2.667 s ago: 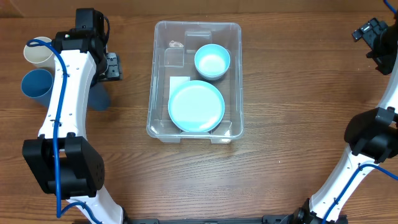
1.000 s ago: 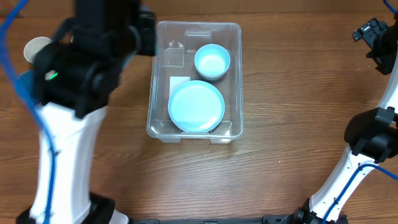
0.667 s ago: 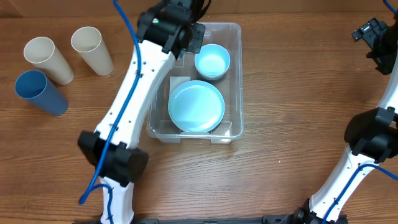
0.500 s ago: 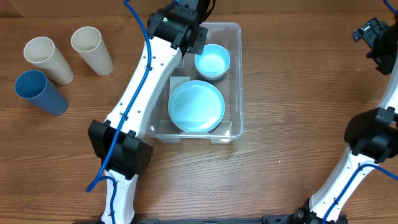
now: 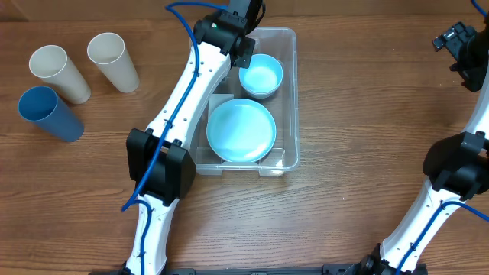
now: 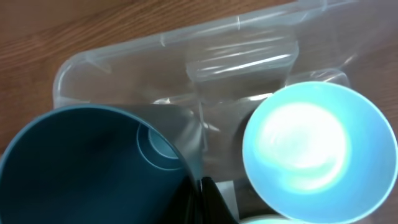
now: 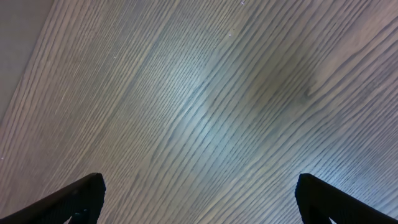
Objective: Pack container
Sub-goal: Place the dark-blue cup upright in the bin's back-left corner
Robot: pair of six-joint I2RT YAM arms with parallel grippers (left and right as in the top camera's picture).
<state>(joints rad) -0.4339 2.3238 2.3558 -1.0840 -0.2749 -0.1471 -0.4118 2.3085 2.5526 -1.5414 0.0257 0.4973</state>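
Gripping the wall of a dark teal round plastic cup [image 6: 81, 168], the left gripper [image 6: 202, 198] is clenched on it above the far-left corner of the large clear rectangular plastic container [image 5: 294, 92], which sits on the wooden table [image 5: 367, 114]. The cup probably wants to go straight down and upright onto the bare floor in that corner. It should stay clear of the light-blue round bowl [image 5: 260, 75] in the container's far-right part and the light-blue round plate [image 5: 241, 130] in its near half, and the jaws should part only once the base rests. The right gripper [image 7: 211, 200], well right of the container, is spread wide and holds nothing. Counted: one container, one bowl, one plate and four cups. One cup is held, and three lie left of the container: a cream plastic cup [image 5: 50, 72], a second cream cup [image 5: 112, 61] and a blue plastic cup [image 5: 50, 113].
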